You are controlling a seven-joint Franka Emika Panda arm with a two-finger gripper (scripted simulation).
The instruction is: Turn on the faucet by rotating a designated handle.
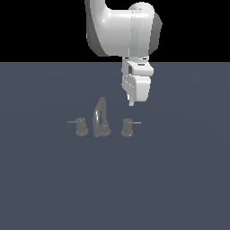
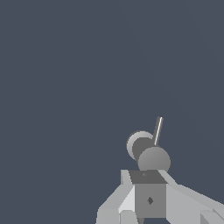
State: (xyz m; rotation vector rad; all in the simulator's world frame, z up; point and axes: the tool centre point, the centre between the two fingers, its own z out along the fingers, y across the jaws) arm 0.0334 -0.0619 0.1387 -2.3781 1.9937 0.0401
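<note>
The small grey faucet (image 1: 99, 117) stands on the dark floor with a tall curved spout in its middle. Its handle (image 1: 127, 127) is the knob on the exterior view's right, with a thin pale rod (image 1: 136, 122) pointing right. My gripper (image 1: 131, 103) hangs a short way above this knob, apart from it, with its fingers pressed together and nothing between them. In the wrist view the handle (image 2: 147, 152) and its rod (image 2: 158, 130) lie just beyond my gripper (image 2: 147, 176).
A twin knob (image 1: 81, 127) with its rod pointing left sits on the other side of the spout. The flat dark blue-grey floor (image 1: 170, 179) stretches around the faucet.
</note>
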